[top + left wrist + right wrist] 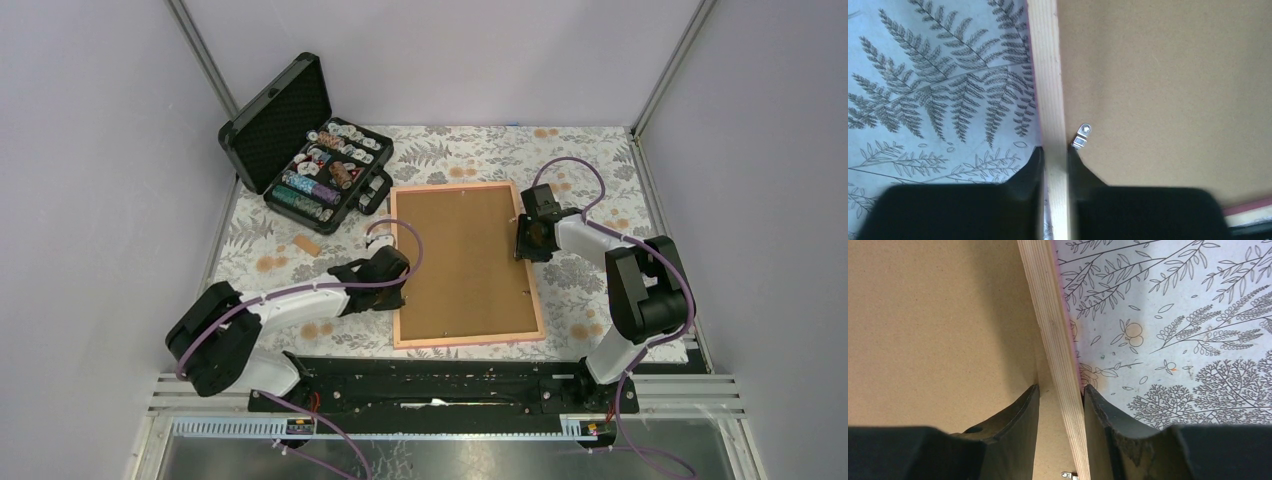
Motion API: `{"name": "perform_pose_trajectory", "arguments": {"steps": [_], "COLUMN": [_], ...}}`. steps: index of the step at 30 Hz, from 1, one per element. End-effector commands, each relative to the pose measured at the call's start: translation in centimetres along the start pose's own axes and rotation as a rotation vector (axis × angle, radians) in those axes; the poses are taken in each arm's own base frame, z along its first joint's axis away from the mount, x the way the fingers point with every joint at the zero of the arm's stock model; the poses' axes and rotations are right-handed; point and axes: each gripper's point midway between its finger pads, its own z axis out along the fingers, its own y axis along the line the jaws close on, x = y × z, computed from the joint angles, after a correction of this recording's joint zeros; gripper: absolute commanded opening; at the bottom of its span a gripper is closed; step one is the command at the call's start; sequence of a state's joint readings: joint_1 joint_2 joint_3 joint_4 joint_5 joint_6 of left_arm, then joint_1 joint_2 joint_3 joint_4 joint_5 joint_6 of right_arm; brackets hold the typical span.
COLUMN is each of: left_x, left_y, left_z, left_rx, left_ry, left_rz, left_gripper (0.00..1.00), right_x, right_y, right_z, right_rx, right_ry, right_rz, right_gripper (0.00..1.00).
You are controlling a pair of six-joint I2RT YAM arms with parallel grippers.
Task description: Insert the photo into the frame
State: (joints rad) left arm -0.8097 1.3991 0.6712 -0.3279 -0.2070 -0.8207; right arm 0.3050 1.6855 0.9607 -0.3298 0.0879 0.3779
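Gripping: left end effector (1054, 150) pinches the frame (455, 187) rail; right end effector (1061, 387) straddles its rail narrowly, clamp unclear.
Progress: photo unseen (backing board (465, 260) fills opening), insertion unconfirmed.

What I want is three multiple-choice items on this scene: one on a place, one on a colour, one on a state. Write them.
1. Where is the left hand?
A. At the left border of the frame
B. At its far border
C. At its right border

2. What colour is the backing board facing up in the frame?
A. Blue
B. Brown
C. White

3. The case at the far left is:
A. Shut
B. Open
C. Upside down

Answers: 1 A, its fingers straddle that border; 2 B, plain brown fills the frame; 3 B, its lid stands raised.
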Motion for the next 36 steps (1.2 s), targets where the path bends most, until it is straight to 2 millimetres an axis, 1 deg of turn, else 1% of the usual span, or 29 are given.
{"name": "perform_pose_trajectory", "arguments": {"steps": [1,3,4,6,7,9,12,13,15,17,18,20,21,23,26,30,31,34,36], "left_x": [-0.6,-1.1,-1.6,-1.8,-2.0,-2.2,-2.6,-2.9,-3.2,-3.0,-2.9,-2.5,-2.5,-2.4,-2.3,-2.0,-2.0,-2.1,-2.2], "left_y": [1.2,0.2,0.0,0.4,0.1,-0.7,-0.7,-0.7,-0.6,-0.7,-1.0,-1.6,-1.8,-1.7,-1.1,-0.2,-0.1,-0.1,-0.1], "left_z": [0.1,-0.1,-0.2,0.0,-0.1,-0.7,-2.1,-2.6,-3.4,-3.7,-3.7,-3.5,-3.5,-3.1,-2.4,-1.5,-1.4,-1.0,-0.7], "left_rx": [0.027,0.125,0.143,0.132,0.138,0.176,0.19,0.188,0.182,0.18,0.183,0.174,0.167,0.131,0.071,-0.002,-0.009,-0.019,-0.026], "left_ry": [-0.072,-0.128,-0.153,-0.147,-0.147,-0.152,-0.176,-0.188,-0.192,-0.172,-0.159,-0.136,-0.131,-0.119,-0.095,-0.068,-0.069,-0.068,-0.066], "left_rz": [0.065,0.071,0.061,0.035,0.025,0.009,-0.029,-0.041,-0.053,-0.05,-0.043,-0.02,-0.007,0.011,0.04,0.08,0.084,0.1,0.107], "left_gripper": [0.0,0.0,0.0,0.0,0.0,0.0,0.0,0.02,0.2,0.42,0.49,0.57,0.59,0.59,0.53,0.49,0.49,0.54,0.55], "right_x": [2.4,2.5,2.5,2.5,2.6,2.6,2.7,2.7,2.7,2.7,2.8,3.0,3.1,3.1,3.2,3.2,3.2,3.2,3.3], "right_y": [0.4,0.5,0.6,0.7,0.8,0.9,1.1,1.1,1.2,1.2,1.4,1.6,1.6,1.6,1.6,1.6,1.6,1.7,1.7], "right_z": [2.3,2.4,2.4,2.4,2.4,2.3,2.4,2.5,2.6,2.7,2.7,2.7,2.8,2.8,2.8,2.8,2.8,2.8,2.9], "right_rx": [-0.024,-0.033,-0.037,-0.047,-0.052,-0.058,-0.066,-0.07,-0.072,-0.074,-0.084,-0.1,-0.1,-0.1,-0.1,-0.1,-0.101,-0.106,-0.106], "right_ry": [0.055,0.057,0.059,0.057,0.057,0.057,0.058,0.06,0.061,0.059,0.064,0.073,0.075,0.076,0.076,0.077,0.077,0.08,0.082], "right_rz": [-0.014,-0.014,-0.013,-0.014,-0.014,-0.015,-0.014,-0.014,-0.014,-0.014,-0.014,-0.013,-0.015,-0.015,-0.016,-0.016,-0.016,-0.017,-0.017], "right_gripper": [0.13,0.11,0.1,0.1,0.09,0.09,0.08,0.08,0.08,0.07,0.07,0.06,0.06,0.06,0.05,0.05,0.04,0.04,0.03]}}
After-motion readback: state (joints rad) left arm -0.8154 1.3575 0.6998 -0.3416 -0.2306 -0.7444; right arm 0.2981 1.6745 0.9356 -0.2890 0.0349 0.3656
